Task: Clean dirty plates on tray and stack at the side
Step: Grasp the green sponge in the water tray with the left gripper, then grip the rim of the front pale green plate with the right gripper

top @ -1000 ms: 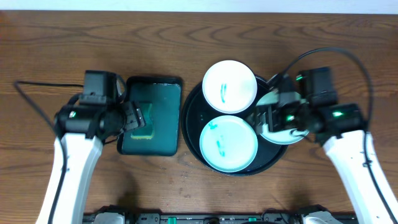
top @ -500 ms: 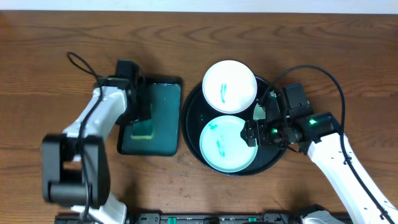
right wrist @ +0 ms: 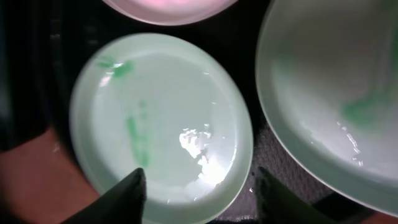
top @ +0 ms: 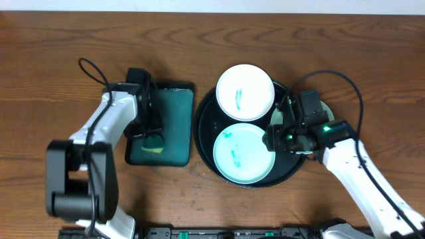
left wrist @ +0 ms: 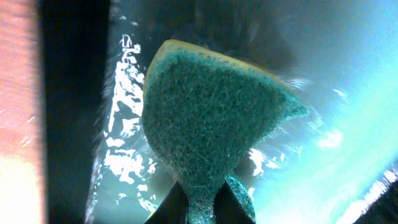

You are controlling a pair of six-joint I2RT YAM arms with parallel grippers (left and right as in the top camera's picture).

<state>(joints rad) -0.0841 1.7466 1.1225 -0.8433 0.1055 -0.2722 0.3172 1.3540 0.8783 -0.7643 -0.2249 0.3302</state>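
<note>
- The left pincer (top: pixel 151 133) is clamped tight on the sponge (left wrist: pixel 211 124), pinching it at one end so the green scouring face fans out in the left wrist view
- The sponge hangs over the wet green tray (top: pixel 169 106), which holds nothing else that I can make out
- The right pincer (right wrist: pixel 202 193) stands about half wide with nothing gripped; its two tips sit low over the right-hand rim of the near plate (top: pixel 243 153), one tip above the plate and one above the dark floor beside it
- The relation that matters: the near plate lies to the right of the sponge, across the green tray's rim and just inside the black tray (top: pixel 201 119), between the two pincers
- The right arm is much nearer to it and already at its edge, so I judge it is meant to steady or lift the plate while the left arm brings the sponge over
- The plates are round, so they have no long axis; the teal smear on the near plate runs roughly front to back
- The black tray holds all three plates: the near one, the far plate (top: pixel 245 91) with a short smear, just beside it and overhanging the back rim, and a third plate (right wrist: pixel 329 93) on the right, largely hidden under the right arm from overhead
- No plate is stacked on the surface (top: pixel 66 53) yet
</note>
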